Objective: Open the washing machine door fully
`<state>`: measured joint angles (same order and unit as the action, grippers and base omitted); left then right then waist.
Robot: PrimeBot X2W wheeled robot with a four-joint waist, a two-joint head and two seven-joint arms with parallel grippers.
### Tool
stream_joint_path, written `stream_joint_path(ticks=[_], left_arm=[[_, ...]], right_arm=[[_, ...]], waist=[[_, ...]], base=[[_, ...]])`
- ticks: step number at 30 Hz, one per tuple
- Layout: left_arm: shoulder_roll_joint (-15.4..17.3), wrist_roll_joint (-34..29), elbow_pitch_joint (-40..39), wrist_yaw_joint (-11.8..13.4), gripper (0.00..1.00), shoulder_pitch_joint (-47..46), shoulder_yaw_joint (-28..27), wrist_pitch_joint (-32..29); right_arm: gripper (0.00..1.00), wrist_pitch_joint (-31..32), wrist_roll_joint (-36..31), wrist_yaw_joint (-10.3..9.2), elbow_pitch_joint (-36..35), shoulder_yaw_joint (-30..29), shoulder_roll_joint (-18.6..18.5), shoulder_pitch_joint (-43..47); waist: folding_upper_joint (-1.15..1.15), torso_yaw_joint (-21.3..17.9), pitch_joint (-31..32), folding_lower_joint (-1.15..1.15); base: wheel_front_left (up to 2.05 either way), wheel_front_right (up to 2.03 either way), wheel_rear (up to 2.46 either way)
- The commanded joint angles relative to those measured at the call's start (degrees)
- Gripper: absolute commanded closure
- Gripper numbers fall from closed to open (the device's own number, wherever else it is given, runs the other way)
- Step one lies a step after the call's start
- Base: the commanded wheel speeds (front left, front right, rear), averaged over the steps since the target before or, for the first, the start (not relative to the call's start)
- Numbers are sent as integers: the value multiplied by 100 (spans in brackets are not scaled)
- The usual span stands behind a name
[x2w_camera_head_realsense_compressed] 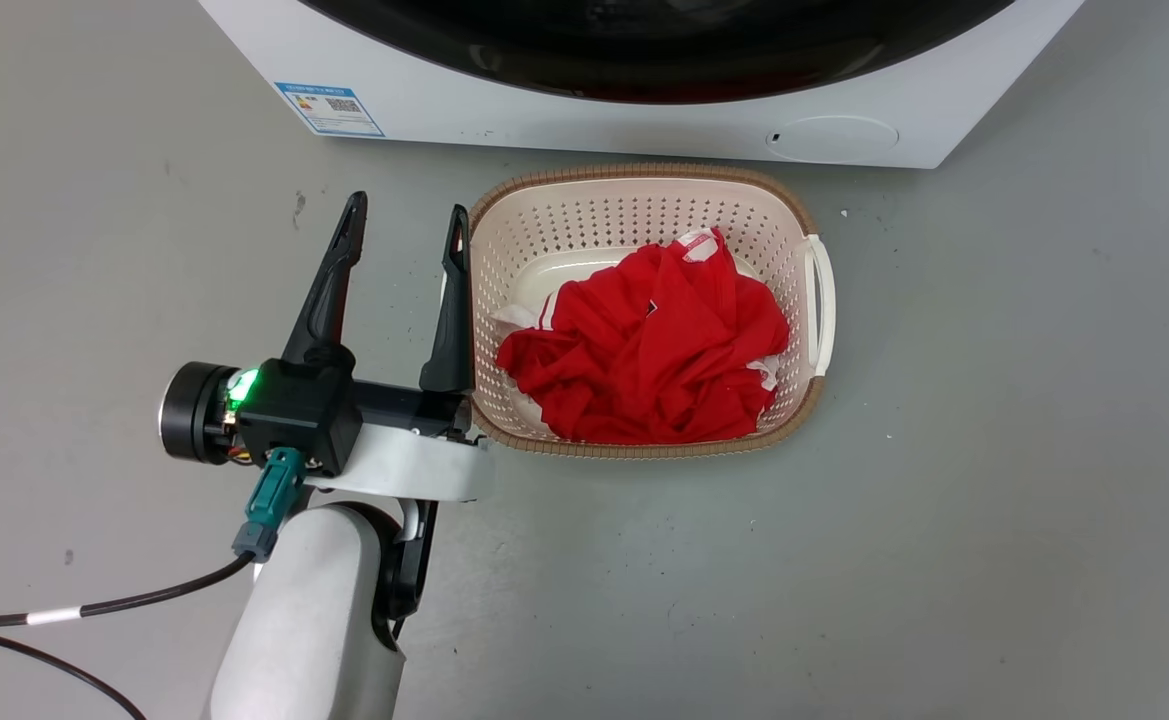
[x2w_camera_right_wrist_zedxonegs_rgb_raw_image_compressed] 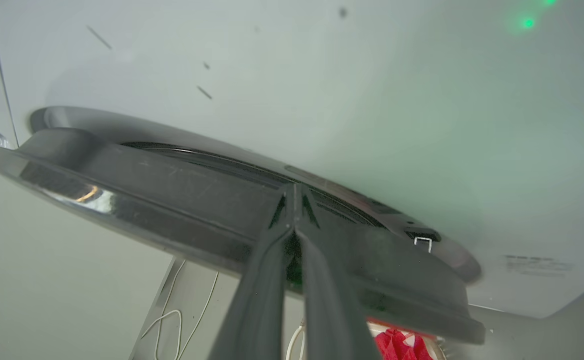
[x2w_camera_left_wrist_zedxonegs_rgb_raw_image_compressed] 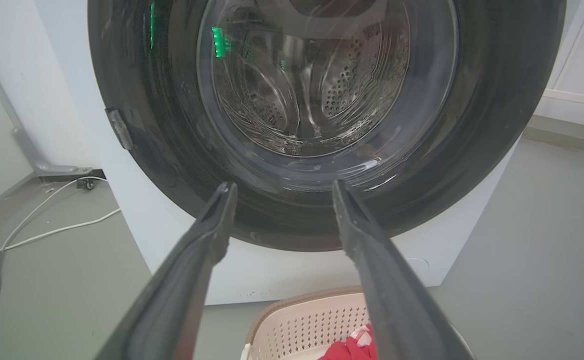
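Observation:
The washing machine [x2w_camera_head_realsense_compressed: 564, 125] stands white at the top of the head view. Its glossy black washing machine door [x2w_camera_left_wrist_zedxonegs_rgb_raw_image_compressed: 476, 150] faces my left gripper [x2w_camera_left_wrist_zedxonegs_rgb_raw_image_compressed: 283, 186], with the steel drum showing through the clear centre. My left gripper [x2w_camera_head_realsense_compressed: 407, 208] is open and holds nothing, low in front of the machine and left of the basket. In the right wrist view the washing machine door [x2w_camera_right_wrist_zedxonegs_rgb_raw_image_compressed: 172, 200] is seen edge-on, standing slightly off the white front [x2w_camera_right_wrist_zedxonegs_rgb_raw_image_compressed: 321, 75]. My right gripper [x2w_camera_right_wrist_zedxonegs_rgb_raw_image_compressed: 294, 186] is shut, its tips pressed together at the door's rim by that gap.
A cream laundry basket [x2w_camera_head_realsense_compressed: 644, 185] with red clothing [x2w_camera_head_realsense_compressed: 644, 340] sits on the grey floor just in front of the machine. A blue label [x2w_camera_head_realsense_compressed: 329, 108] and a round cap [x2w_camera_head_realsense_compressed: 832, 137] mark the machine's lower front. White cables [x2w_camera_left_wrist_zedxonegs_rgb_raw_image_compressed: 47, 232] lie on the floor beside the machine.

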<state>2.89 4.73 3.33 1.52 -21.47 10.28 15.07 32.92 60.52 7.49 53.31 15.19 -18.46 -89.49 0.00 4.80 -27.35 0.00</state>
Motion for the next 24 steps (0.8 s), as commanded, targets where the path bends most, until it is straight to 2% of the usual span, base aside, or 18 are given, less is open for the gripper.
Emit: stream_joint_path(ticks=[1,15,19,24], left_arm=[[-3,26,-15,20,0,-88,8,14],[-3,85,20,91,0,-135,53,14],[-3,71,21,84,0,-147,45,14],[-2,72,42,74,0,-168,46,14]], right_arm=[[100,142,2,0,-19,30,99,-22],[100,1402,468,8,-519,-278,219,310],[100,1301,362,7,-631,-414,126,364],[100,1508,384,6,-724,-513,227,450]], waist=[[0,20,-25,0],[0,-8,-44,0],[0,-54,-63,0],[0,-84,-65,0]], base=[[0,0,0],[0,0,0],[0,0,0],[0,0,0]])
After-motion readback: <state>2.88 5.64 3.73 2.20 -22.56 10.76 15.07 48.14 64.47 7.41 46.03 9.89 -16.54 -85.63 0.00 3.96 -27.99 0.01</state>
